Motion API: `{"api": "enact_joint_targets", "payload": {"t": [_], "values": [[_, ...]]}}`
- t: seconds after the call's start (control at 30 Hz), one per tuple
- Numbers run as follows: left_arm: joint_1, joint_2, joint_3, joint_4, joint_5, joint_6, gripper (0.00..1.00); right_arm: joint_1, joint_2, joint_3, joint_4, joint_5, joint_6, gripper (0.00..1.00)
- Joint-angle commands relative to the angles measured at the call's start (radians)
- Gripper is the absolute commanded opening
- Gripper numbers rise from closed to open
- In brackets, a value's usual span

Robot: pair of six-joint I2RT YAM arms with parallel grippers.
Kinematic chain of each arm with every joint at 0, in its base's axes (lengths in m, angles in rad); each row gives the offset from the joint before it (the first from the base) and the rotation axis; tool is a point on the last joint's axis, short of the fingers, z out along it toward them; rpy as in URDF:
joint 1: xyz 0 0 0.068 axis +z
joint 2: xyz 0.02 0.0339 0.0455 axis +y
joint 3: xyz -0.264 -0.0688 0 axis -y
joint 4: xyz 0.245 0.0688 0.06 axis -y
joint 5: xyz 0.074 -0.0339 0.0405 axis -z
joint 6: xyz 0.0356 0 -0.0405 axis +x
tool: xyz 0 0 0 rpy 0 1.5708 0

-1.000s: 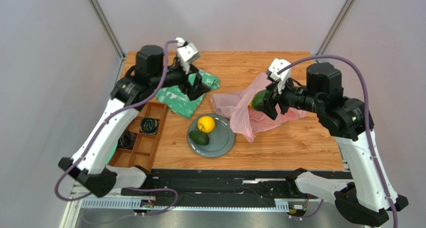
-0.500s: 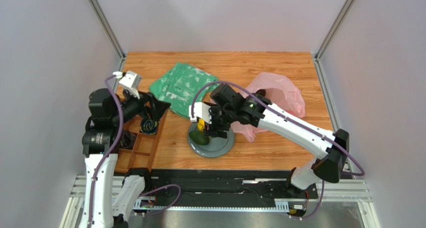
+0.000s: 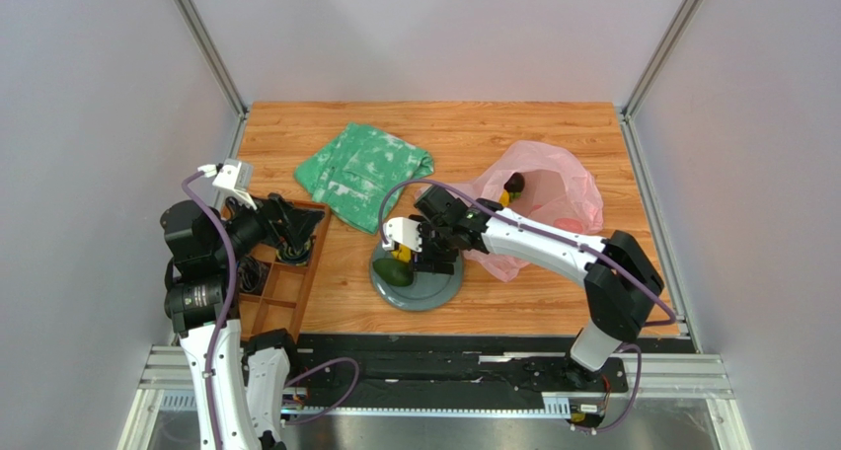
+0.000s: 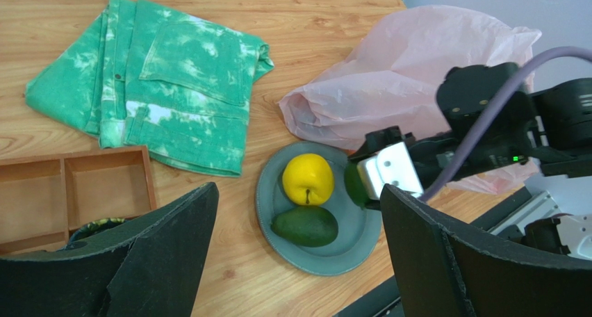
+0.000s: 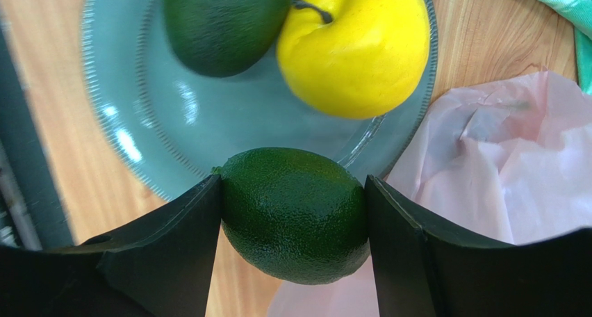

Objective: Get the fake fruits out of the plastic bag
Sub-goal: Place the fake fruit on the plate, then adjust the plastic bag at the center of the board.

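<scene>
Our right tool [image 5: 293, 223] is clamped on a dark green fruit [image 5: 295, 213], one finger on each side of it, gripping across the middle so it can't roll out. It hangs over the rim of the grey plate [image 5: 132, 143], on the side nearest the plastic bag [image 5: 500, 164]. We can't tell whether the fruit is touching the plate yet.

Two fake fruits are already on the plate: a yellow fruit [image 5: 354, 46] and a second green avocado [image 5: 222, 21], pushed up against each other on the far half. That leaves a bare patch right under the held one, which looks to us like the obvious drop spot (letting go any closer to the rim and we'd guess it rolls off onto the counter [image 3: 513, 292]).

Behind the right arm the bag lies crumpled with its mouth toward the plate, which keeps the carry short. A dark fruit [image 3: 513, 184] with a bit of yellow beside it shows at the opening, so we reckon the job is about halfway done.

Our left tool [image 3: 296, 235] is spread wide with nothing in it, parked above the wooden tray [image 3: 296, 307] on the left, well clear of the plate, probably just to stay out of the way. The green cloth [image 3: 365, 169] lies flat at the back and isn't part of this.
</scene>
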Motion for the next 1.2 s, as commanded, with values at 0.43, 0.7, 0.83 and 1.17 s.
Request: {"api": "enact_joint_targets", "payload": {"t": [0.43, 0.7, 0.83, 1.17], "values": [[0.04, 0.038, 0.025, 0.054, 0.095, -0.052, 0.95, 0.006, -0.209, 0.091, 0.05, -0.075, 0.112, 1.0], [-0.024, 0.102, -0.009, 0.151, 0.095, -0.086, 0.93, 0.0, -0.544, 0.166, -0.085, 0.108, 0.231, 1.0], [-0.115, 0.168, 0.001, 0.173, 0.075, -0.046, 0.93, -0.232, -0.653, 0.081, -0.151, 0.092, 0.309, 0.91], [-0.209, 0.47, 0.21, 0.209, 0.023, -0.01, 0.92, -0.528, -0.535, -0.088, -0.145, -0.054, 0.402, 0.64]]}}
